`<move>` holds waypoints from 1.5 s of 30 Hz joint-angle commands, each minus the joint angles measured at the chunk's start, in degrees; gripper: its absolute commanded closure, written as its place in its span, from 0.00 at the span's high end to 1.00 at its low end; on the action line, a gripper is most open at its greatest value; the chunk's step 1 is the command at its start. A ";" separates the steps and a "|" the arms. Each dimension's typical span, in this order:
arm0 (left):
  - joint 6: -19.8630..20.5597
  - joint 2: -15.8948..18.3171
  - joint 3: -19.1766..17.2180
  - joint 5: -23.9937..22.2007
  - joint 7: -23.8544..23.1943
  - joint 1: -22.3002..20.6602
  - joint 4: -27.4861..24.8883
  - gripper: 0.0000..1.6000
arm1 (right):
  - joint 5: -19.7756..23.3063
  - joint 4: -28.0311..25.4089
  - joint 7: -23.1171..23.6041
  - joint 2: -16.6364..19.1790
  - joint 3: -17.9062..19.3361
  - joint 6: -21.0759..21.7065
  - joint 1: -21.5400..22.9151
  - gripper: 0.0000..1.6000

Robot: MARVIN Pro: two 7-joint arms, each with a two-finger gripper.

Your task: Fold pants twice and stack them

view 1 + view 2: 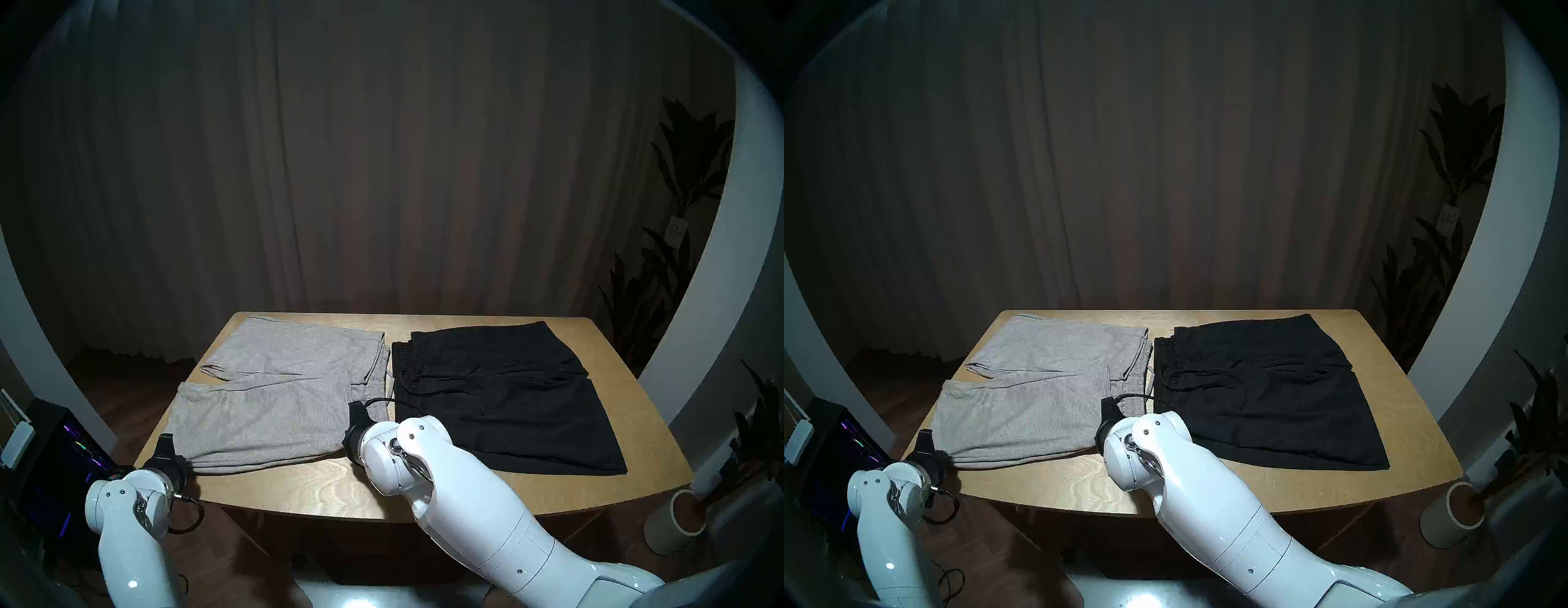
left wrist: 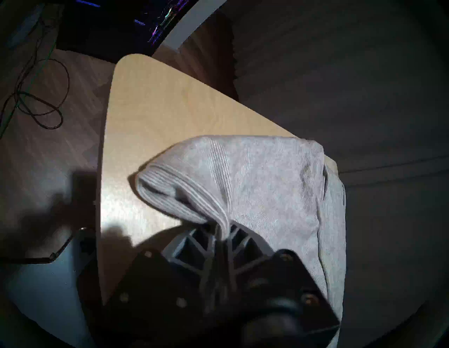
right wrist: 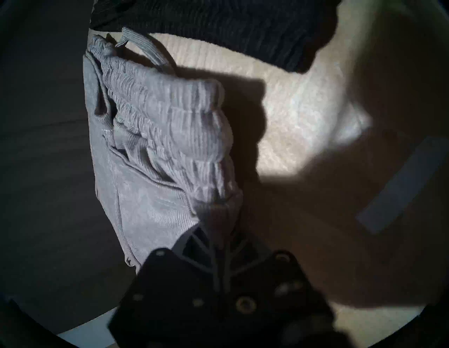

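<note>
1. A bare strip of table (image 1: pixel 322 488) runs along the near edge, in front of both garments.
2. The left gripper (image 2: pixel 222 233) is pinched onto the near left hem corner of the grey pants (image 1: pixel 275 395), close to the table's left edge.
3. The right gripper (image 3: pixel 220 233) is clamped on the grey waistband (image 3: pixel 170 136) at its near end, between the two garments.
4. The black pants (image 1: pixel 505 399) lie flat on the right, just beside the grey pair.
5. Bare wood shows along the far edge, before the curtain (image 1: pixel 382 170).
6. No writing can be read.
</note>
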 commanded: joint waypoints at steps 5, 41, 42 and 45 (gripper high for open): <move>1.70 3.00 -0.46 -2.42 -0.77 -3.90 -1.98 0.00 | 1.59 -3.62 -1.17 0.73 1.62 -0.86 -0.70 0.00; 8.24 17.73 4.65 -2.92 -5.38 -22.05 12.71 0.00 | -3.04 -2.86 -4.18 -2.65 2.14 -3.88 8.00 0.00; 7.96 18.22 5.09 -2.92 -5.63 -22.14 13.22 0.00 | -3.05 -2.34 -4.15 -2.88 2.15 -3.91 8.25 0.00; 7.93 18.89 5.91 -1.99 -6.12 -24.43 16.18 0.00 | -3.11 -0.55 -3.94 -3.66 2.21 -4.03 9.17 0.00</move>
